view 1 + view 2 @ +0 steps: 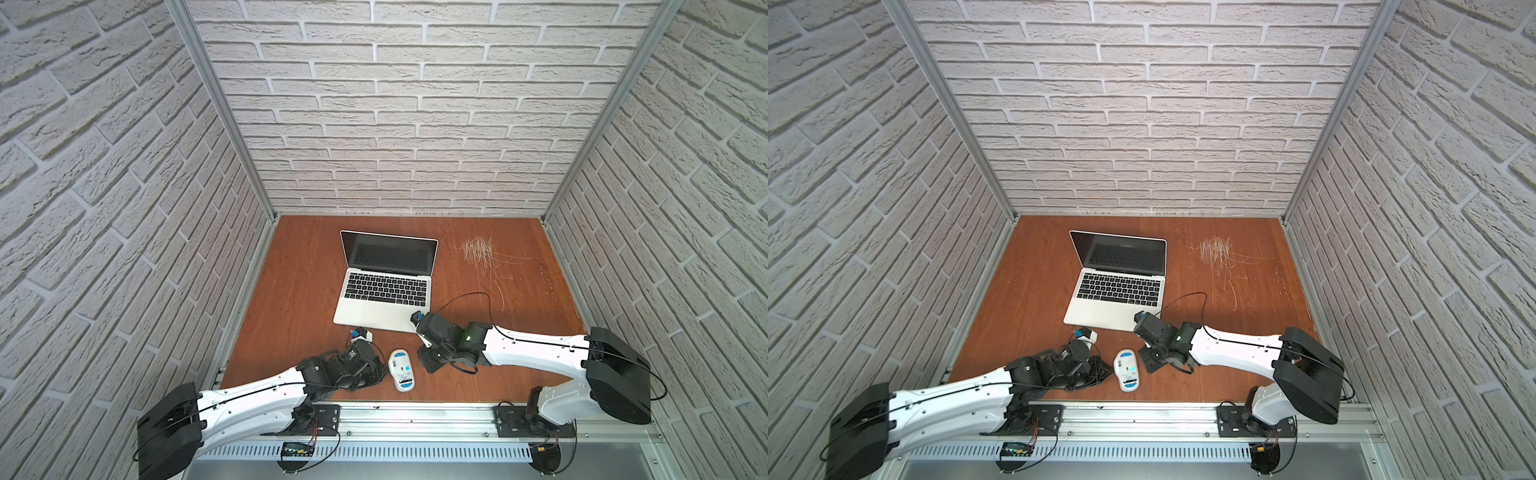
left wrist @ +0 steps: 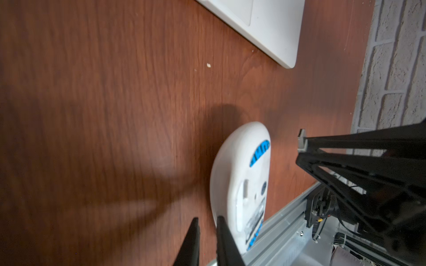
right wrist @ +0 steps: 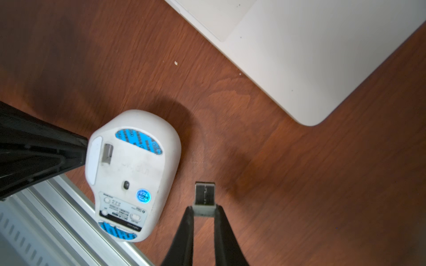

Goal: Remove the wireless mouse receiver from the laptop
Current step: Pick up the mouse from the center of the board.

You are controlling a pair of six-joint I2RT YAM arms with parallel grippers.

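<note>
Your left gripper [image 2: 207, 220], jaws narrow and empty, rests against the upturned mouse [image 3: 133, 165] near the bench's [image 3: 288, 172] front edge. Your right gripper [image 3: 204, 209] pinches the receiver [image 3: 205, 193], already clear of the laptop [image 3: 311, 57]; keep it level and set it down gently.

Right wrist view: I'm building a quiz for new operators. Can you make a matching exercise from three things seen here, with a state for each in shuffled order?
Things
1. slim silver laptop
2. white oval wireless mouse
3. small metal USB receiver with grey cap

States
A. held between the jaws of the right gripper, clear of the laptop
B. lying underside up, blue pads showing
C. resting on the wooden table, only its trackpad corner in view

Pairs: 1-C, 2-B, 3-A
</note>
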